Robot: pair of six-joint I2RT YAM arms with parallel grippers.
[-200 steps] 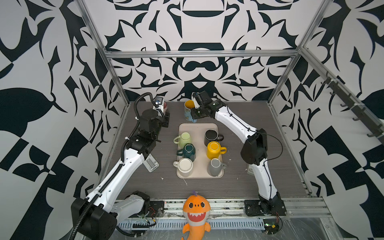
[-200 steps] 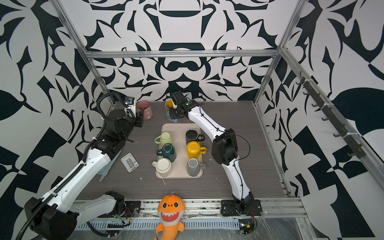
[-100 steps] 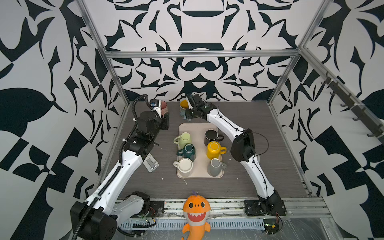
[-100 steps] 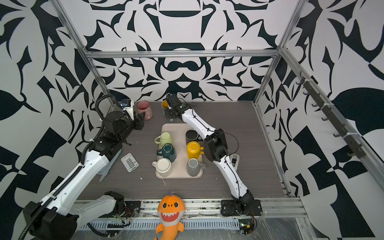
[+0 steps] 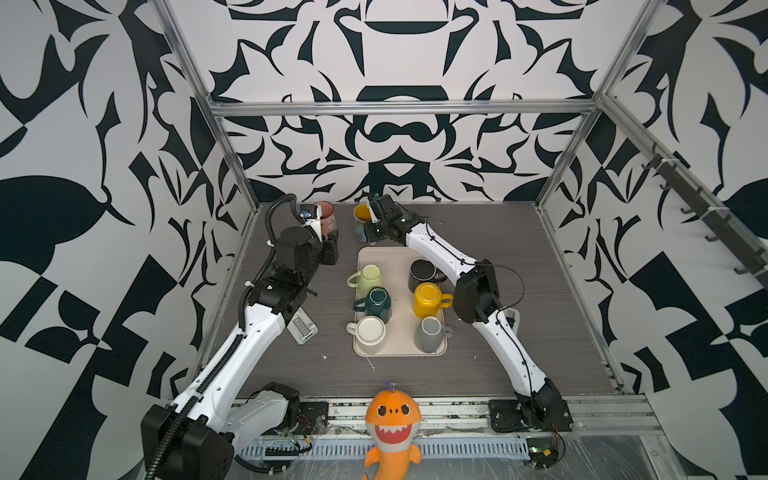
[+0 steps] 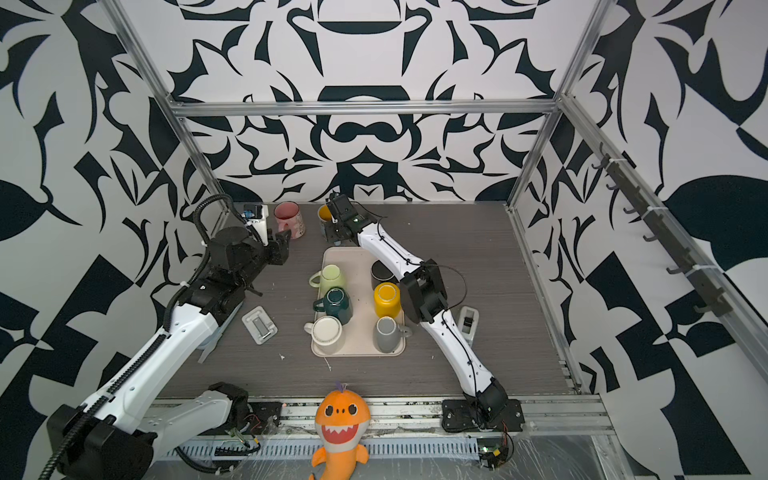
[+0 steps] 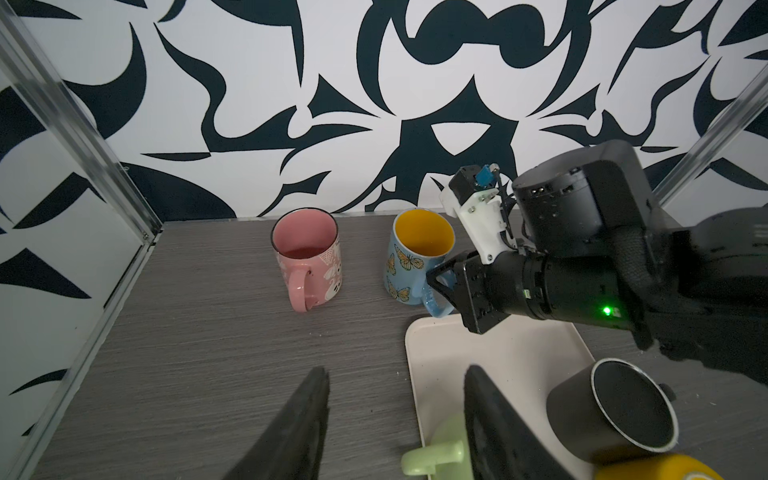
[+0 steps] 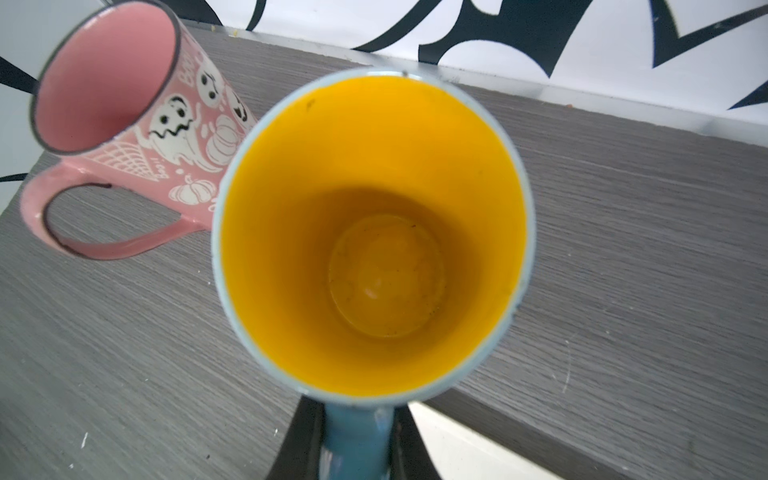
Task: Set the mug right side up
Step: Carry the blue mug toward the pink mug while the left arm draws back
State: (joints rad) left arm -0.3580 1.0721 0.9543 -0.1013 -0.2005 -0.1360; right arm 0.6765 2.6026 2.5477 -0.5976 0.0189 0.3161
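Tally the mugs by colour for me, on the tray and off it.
pink ghost mug: 1
blue butterfly mug: 1
light green mug: 1
dark green mug: 1
cream mug: 1
black mug: 1
yellow mug: 1
grey mug: 1
Total: 8 mugs

walls (image 5: 399,50): black-and-white leaf pattern | frame (image 5: 399,107): aluminium rails | tabletop (image 5: 519,249): grey woodgrain
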